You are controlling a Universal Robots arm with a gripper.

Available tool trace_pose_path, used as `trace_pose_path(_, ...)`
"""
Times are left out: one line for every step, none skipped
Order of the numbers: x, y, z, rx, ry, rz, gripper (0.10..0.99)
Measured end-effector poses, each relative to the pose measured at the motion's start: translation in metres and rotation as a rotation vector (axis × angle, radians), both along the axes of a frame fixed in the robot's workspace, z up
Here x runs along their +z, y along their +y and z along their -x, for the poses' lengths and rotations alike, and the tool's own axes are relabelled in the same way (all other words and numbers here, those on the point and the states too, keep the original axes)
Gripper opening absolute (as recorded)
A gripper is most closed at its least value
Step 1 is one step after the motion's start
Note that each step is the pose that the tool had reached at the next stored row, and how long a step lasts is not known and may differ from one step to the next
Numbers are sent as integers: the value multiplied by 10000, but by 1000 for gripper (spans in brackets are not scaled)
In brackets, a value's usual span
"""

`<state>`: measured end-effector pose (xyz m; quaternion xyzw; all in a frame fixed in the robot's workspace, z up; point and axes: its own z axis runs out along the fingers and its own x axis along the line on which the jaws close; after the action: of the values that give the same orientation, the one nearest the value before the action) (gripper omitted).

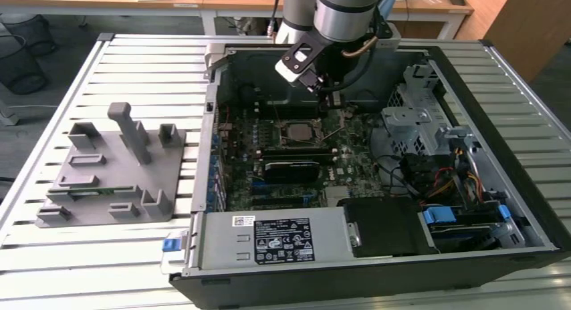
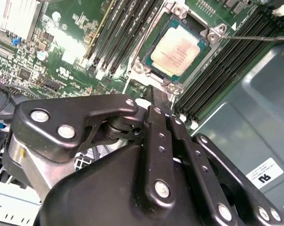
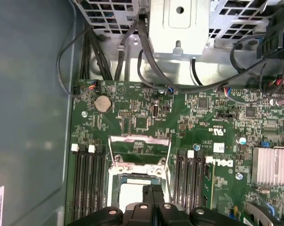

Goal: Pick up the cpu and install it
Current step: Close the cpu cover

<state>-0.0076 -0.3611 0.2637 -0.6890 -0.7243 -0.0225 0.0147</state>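
Note:
The cpu [image 2: 178, 52], a flat square chip with a pale silver top, lies seated in the motherboard socket [image 2: 146, 56]. In the first wrist view the cpu [image 3: 132, 194] shows just beyond my fingertips. My gripper [image 2: 157, 96] hangs a little above the board beside the socket, its black fingers pressed together with nothing between them. In the exterior view the gripper [image 1: 332, 99] is inside the open computer case, just behind the socket [image 1: 297, 131]. The socket's metal frame [image 3: 139, 151] is swung open and its thin lever [image 2: 255, 36] stands free.
Memory slots [image 2: 118, 33] flank the socket on both sides. Cables [image 3: 146, 70] and a metal drive cage [image 1: 419, 116] crowd the case at the exterior view's right. A grey plastic fixture tray [image 1: 116, 170] stands on the slatted table at the exterior view's left.

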Motion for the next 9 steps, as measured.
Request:
trace_pose_path(0, 2, -11, 0, 2, 1, 106)
trace_pose_path(-1, 6, -21, 0, 1, 0, 106)
trace_pose_path(0, 12, -28, -1, 1, 1, 106)
trace_pose_path(-1, 20, -32, -1, 1, 1, 106)
trace_pose_path(-1, 32, -37, -1, 1, 0, 106)
trace_pose_path(-2, 43, -41, 0, 1, 0, 106)
trace_pose_path(-3, 53, -48, 0, 1, 1, 106)
trace_pose_path(-4, 57, -59, 0, 1, 0, 106)
trace_pose_path(-7, 59, -72, -1, 1, -2, 106)
